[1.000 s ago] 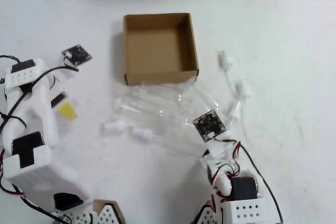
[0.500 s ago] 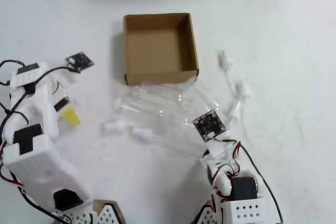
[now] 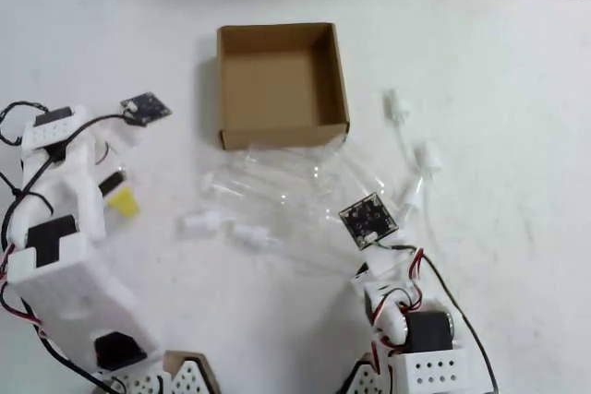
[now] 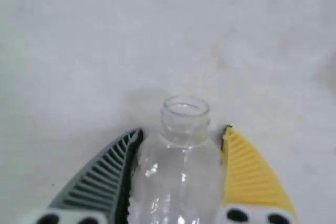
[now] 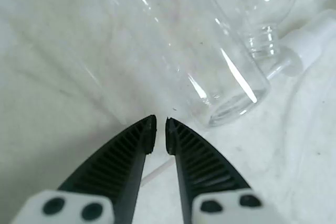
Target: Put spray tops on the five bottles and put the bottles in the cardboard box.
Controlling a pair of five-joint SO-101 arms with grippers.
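At the left side of the high view, my left gripper (image 3: 117,193) sits low over the white table (image 3: 499,62), well left of the cardboard box (image 3: 280,85), which stands open-topped in the upper centre. From my left wrist, I see the grey finger and the yellow finger clamped on either side of a clear bottle (image 4: 178,171), pressing its shoulders. Its open neck points away from my wrist and carries no spray top.

My right gripper (image 5: 160,127) is at the lower right of the high view. Its two black fingers are drawn almost together, with only a thin slit between the tips and nothing held. Just past those tips lie more clear bottles (image 5: 173,40) on their sides, and a white spray top (image 5: 310,32) lies beside one bottle's neck.

Seen from above, these loose bottles (image 3: 277,177) lie in a jumble just below the box. Three spray tops (image 3: 427,156) are strung down the right of the pile, and two more (image 3: 199,221) lie at its lower left.
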